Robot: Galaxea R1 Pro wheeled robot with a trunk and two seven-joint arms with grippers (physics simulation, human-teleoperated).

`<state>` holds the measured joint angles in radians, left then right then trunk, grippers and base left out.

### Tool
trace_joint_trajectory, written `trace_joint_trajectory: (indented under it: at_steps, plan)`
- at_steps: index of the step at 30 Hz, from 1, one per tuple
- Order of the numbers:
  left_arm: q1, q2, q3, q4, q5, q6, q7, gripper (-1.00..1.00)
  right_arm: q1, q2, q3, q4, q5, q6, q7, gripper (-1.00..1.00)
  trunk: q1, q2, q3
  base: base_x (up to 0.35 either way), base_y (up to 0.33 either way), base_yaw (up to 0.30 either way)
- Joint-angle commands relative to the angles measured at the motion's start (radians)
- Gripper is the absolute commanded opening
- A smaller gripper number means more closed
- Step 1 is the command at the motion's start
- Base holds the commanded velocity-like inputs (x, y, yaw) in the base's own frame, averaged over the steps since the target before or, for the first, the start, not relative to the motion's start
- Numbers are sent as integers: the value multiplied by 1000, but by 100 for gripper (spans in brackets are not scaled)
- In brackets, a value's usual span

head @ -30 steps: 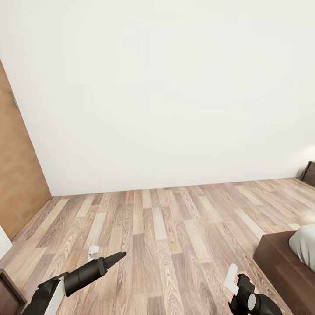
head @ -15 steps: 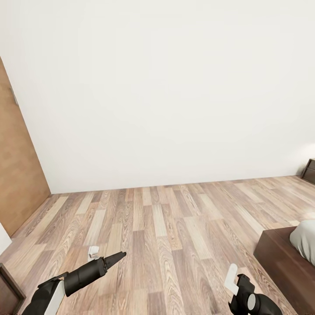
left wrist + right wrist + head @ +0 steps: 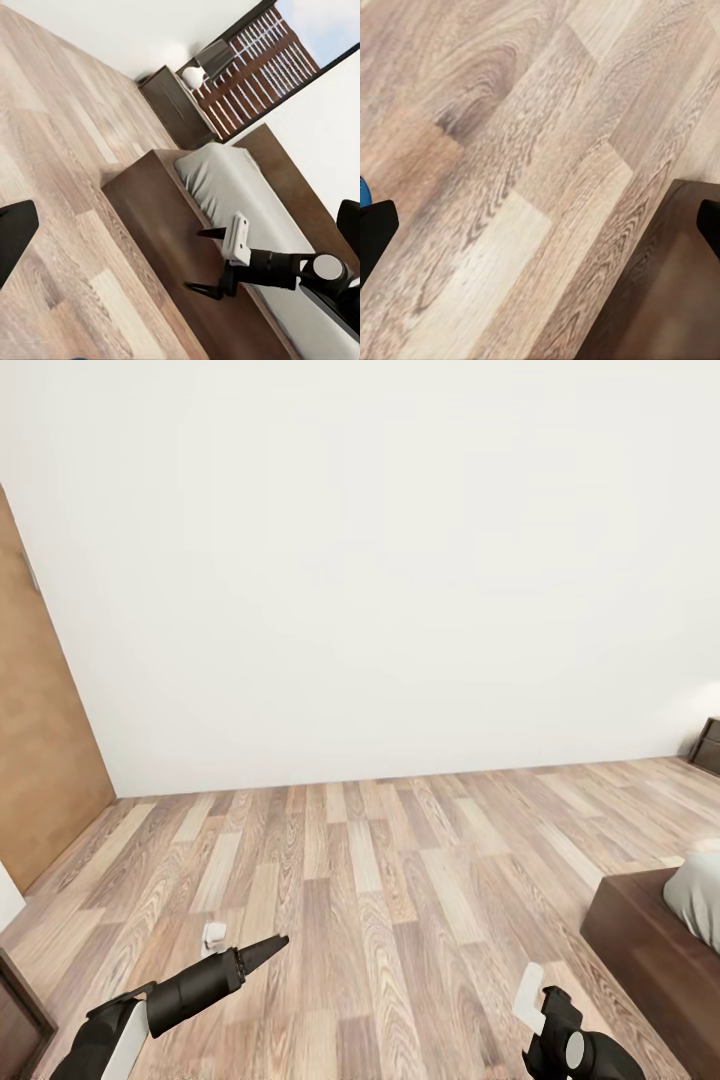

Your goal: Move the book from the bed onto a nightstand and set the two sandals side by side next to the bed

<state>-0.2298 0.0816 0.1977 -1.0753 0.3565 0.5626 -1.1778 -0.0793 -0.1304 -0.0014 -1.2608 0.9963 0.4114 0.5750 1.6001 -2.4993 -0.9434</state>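
Wooden floorboards point(image 3: 380, 880) lie ahead as the robot travels with both empty claws, left claw point(image 3: 262, 950) and right claw point(image 3: 206, 259), spread apart (presumably ready), the bed point(image 3: 640, 940) at right, book unseen.

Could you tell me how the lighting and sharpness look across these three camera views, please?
Head view: even, soft light, the plain white wall without glare, the wood plank floor sharp. Left wrist view: crisp, strongly tilted; the white lamp globe on the dark wooden nightstand glows, the window at the top corner bright. Right wrist view: close floor grain slightly soft, the dark brown bed frame blurred.
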Motion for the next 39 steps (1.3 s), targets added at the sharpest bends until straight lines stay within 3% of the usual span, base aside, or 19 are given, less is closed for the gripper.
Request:
trace_joint_trajectory:
  at_steps: [1,39]
  plan:
    - [0,1,0,0,4,10,-2,100,-1,0,0,-2,8,1,8,100,0,-1,-5,0,0,0]
    - [0,0,-1,2,4,8,0,100,-1,-1,0,-1,8,0,8,100,17,-10,-152,0,0,0]
